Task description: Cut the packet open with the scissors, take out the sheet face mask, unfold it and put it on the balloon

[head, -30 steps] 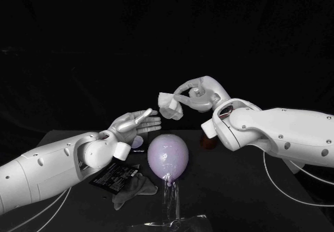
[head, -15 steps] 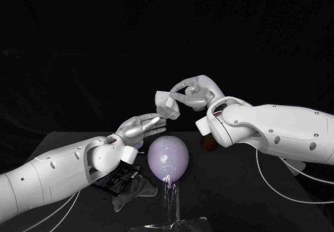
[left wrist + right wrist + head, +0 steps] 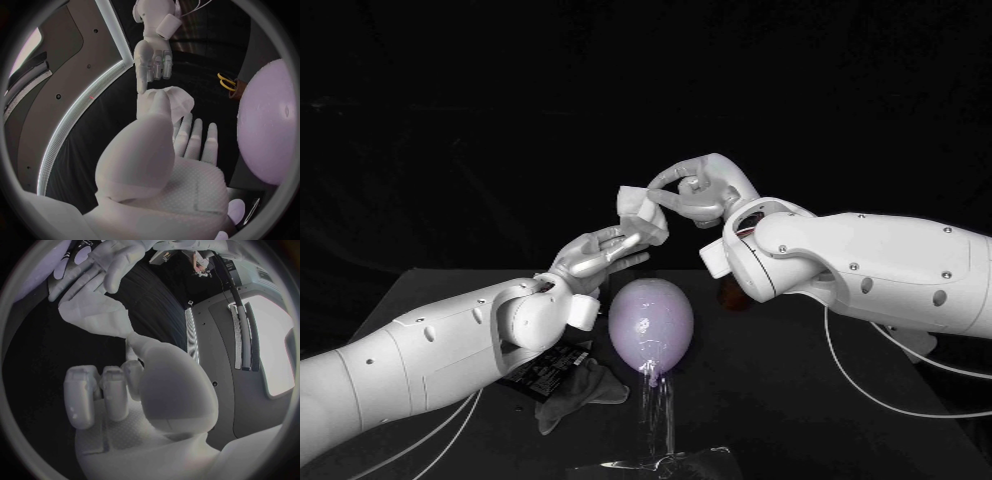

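My right hand [image 3: 700, 190] is raised above the table and pinches the folded white sheet face mask [image 3: 642, 212] by its upper end. My left hand [image 3: 600, 256] reaches up from below, and its thumb touches the mask's lower corner. The left wrist view shows the thumb against the mask [image 3: 177, 100], with the right hand [image 3: 153, 60] beyond it. In the right wrist view the mask [image 3: 100, 320] hangs between the two hands. The pale purple balloon [image 3: 653, 322] stands upright under the hands. The black packet [image 3: 542, 368] lies on the table. The yellow-handled scissors [image 3: 226, 82] lie behind the balloon.
The balloon sits on a clear stand [image 3: 661, 462] near the table's front edge. A dark crumpled cloth [image 3: 581, 392] lies beside the packet, left of the balloon. A brownish object [image 3: 730, 296] sits on the table under my right forearm.
My left hand has moved towards the mask and now has its thumb on the lower corner. My right hand has shifted slightly left and down with the mask.
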### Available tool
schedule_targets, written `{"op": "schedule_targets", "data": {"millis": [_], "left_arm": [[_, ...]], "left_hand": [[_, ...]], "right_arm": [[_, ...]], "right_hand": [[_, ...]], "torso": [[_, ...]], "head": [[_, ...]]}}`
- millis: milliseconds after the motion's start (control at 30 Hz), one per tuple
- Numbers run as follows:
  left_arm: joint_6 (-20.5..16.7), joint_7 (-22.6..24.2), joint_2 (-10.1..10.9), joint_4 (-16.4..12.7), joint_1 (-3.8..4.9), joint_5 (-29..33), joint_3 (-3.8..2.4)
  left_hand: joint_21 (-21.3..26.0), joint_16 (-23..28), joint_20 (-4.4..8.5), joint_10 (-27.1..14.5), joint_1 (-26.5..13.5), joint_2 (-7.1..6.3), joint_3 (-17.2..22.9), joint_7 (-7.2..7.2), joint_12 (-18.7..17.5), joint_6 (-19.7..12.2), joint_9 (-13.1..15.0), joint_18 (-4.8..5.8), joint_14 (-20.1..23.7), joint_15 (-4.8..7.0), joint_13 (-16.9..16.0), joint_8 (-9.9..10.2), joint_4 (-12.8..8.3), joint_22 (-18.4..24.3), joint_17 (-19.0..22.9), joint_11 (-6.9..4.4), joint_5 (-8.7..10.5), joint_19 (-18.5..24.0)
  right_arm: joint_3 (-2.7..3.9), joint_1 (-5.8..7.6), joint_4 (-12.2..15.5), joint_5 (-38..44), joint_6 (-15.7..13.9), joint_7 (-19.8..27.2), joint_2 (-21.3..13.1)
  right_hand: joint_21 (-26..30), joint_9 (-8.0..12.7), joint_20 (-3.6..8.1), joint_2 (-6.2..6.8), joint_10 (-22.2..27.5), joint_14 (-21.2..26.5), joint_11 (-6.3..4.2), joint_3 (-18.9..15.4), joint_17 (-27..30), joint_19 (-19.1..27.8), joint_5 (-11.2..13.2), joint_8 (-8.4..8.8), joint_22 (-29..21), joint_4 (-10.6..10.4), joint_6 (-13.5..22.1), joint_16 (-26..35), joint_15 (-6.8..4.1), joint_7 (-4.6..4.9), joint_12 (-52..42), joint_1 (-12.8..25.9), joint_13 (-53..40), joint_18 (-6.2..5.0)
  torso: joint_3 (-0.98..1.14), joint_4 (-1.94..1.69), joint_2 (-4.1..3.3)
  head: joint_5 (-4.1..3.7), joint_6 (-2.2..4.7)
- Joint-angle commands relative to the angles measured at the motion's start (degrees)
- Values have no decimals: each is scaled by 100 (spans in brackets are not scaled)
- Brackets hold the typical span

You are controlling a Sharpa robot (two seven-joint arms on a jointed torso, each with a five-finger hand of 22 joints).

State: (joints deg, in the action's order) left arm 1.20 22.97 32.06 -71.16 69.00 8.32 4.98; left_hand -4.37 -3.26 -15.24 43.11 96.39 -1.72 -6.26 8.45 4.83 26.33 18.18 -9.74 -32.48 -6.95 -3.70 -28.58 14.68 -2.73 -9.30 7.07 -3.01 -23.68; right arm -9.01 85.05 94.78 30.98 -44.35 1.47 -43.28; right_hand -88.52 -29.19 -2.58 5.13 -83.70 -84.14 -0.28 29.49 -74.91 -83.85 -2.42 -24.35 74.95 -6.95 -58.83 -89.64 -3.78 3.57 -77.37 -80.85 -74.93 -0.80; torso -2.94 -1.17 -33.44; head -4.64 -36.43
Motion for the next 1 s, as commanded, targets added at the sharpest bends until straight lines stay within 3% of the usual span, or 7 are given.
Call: {"op": "schedule_targets", "data": {"millis": [33,300,433,633,833,1000], "left_arm": [[-233,222,-41,9,3,193,-10],[-364,274,-134,47,4,276,-14],[-412,307,-171,74,4,315,-16],[-442,378,-216,86,4,342,-19],[-405,425,-239,78,4,349,-21],[-339,446,-250,62,4,348,-23]], "left_hand": [[-38,-35,8,24,116,28,-21,86,-5,22,-15,-86,-102,-18,-11,3,-30,-10,-20,60,23,-84],[-90,-69,14,105,208,132,-30,117,26,171,-42,-85,-268,-26,-15,-36,-45,-29,-53,85,23,-287],[-145,-113,15,239,275,225,-41,122,80,411,-63,-83,-475,-9,-22,-88,-43,-49,-97,67,22,-501],[-306,-244,-10,646,405,379,-48,99,233,958,-138,-87,-1028,1,-43,-114,17,-107,-220,70,19,-1109],[-467,-386,2,1200,589,570,-57,17,330,1625,-336,-87,-1453,0,-8,48,195,-145,-295,83,18,-1750],[-485,-434,-3,1467,662,765,-16,-60,319,1969,-413,-86,-1599,-7,6,108,200,-135,-315,67,18,-1850]], "right_arm": [[5,2,-5,-4,37,77,17],[5,-1,-36,-23,53,82,67],[5,-2,-65,-36,56,83,92],[4,-9,-113,-45,63,84,136],[4,-16,-148,-47,68,89,168],[3,-22,-178,-47,74,87,184]], "right_hand": [[3,-219,43,-65,-174,-586,-47,44,-1509,-545,-40,-24,1460,4,-21,-36,-37,-1,-9,-1,-785,45],[-1,-222,43,-64,-175,-586,-46,47,-1509,-547,-43,-27,1461,7,-18,-36,-36,0,-10,4,-786,46],[5,-222,42,-65,-174,-586,-46,48,-1509,-544,-44,-28,1459,8,-18,-36,-36,0,-9,6,-785,45],[0,-226,42,-62,-172,-586,-46,52,-1509,-546,-41,-33,1461,15,-13,-36,-35,0,-3,11,-782,46],[6,-229,42,-60,-173,-586,-46,55,-1509,-543,-40,-36,1459,21,-10,-36,-35,0,-3,14,-783,45],[6,-229,42,-60,-173,-586,-46,55,-1509,-543,-40,-36,1459,21,-10,-36,-35,0,-3,14,-783,45]], "torso": [[3,3,6],[3,2,5],[1,3,3],[-2,-3,3],[-4,-1,3],[-3,-3,3]], "head": [[12,2],[28,9],[20,23],[19,17],[11,13],[10,12]]}}
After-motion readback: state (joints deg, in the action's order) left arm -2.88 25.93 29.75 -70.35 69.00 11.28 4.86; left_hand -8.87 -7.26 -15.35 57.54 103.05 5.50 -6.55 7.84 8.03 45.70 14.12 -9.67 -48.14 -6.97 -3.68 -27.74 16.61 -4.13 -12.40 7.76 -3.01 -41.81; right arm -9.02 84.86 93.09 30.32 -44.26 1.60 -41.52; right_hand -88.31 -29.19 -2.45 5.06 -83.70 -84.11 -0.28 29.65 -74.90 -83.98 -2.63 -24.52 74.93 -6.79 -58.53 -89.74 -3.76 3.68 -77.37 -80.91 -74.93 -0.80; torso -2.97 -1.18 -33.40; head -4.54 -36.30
